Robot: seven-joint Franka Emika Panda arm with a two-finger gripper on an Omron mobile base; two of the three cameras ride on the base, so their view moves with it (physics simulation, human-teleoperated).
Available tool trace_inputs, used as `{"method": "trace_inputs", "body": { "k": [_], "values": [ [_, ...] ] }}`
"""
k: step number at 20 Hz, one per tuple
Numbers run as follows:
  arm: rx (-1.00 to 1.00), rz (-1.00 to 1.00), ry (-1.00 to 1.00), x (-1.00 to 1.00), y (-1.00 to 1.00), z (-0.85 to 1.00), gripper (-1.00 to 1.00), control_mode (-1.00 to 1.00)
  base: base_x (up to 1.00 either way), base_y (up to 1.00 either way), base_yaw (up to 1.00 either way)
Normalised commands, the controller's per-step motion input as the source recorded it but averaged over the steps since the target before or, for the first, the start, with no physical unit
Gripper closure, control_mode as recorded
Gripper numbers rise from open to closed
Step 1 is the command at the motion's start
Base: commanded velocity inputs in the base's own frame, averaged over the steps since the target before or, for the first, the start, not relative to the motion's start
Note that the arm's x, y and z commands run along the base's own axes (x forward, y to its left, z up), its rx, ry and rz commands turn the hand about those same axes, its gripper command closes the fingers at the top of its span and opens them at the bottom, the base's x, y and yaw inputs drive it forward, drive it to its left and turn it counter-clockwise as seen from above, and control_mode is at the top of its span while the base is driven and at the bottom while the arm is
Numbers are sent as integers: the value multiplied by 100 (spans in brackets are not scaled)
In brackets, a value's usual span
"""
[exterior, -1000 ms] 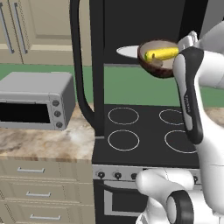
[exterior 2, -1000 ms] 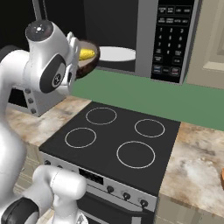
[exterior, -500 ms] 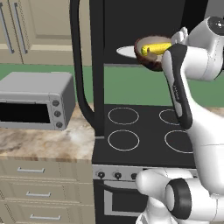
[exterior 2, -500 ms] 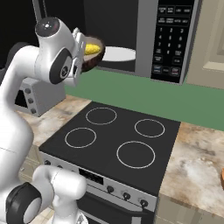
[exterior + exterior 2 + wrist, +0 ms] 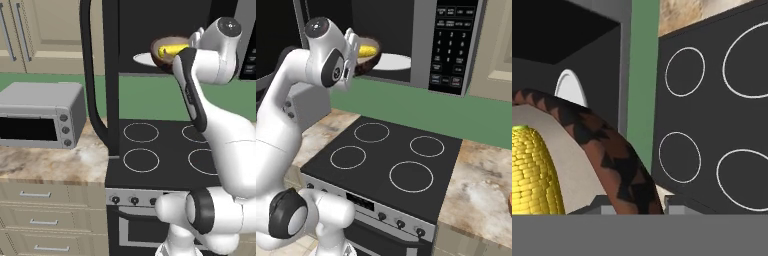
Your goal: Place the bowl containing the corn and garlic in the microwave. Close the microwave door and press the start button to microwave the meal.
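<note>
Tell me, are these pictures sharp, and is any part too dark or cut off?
Left base view: sharp, flat rendered light, but the microwave cavity is almost pure black. Right base view: evenly lit, the white turntable stands out clearly. Hand view: the bowl rim and corn sit very close and are cropped.

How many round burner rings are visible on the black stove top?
4 on the stove top: back left, back right, front left, front right. None seems hidden.

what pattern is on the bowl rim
Dark brown zigzag triangles on the shallow brown bowl's rim, clearest in the hand view.
</note>
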Motion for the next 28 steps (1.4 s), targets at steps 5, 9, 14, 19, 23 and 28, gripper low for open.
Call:
{"method": "trace_inputs", "body": {
  "k": [5,9,14,19,23,28],
  "values": [
    [0,-5,0,55,0,5,100,-100,0,0,0],
    [0,-1,2,47,-3,5,100,-100,0,0,0],
    [0,0,9,59,-8,0,100,-100,0,0,0],
    [0,0,9,62,-11,0,100,-100,0,0,0],
    [0,0,2,56,-7,0,100,-100,0,0,0],
    [0,0,1,52,0,-6,-100,-100,0,0,0]
  ]
}}
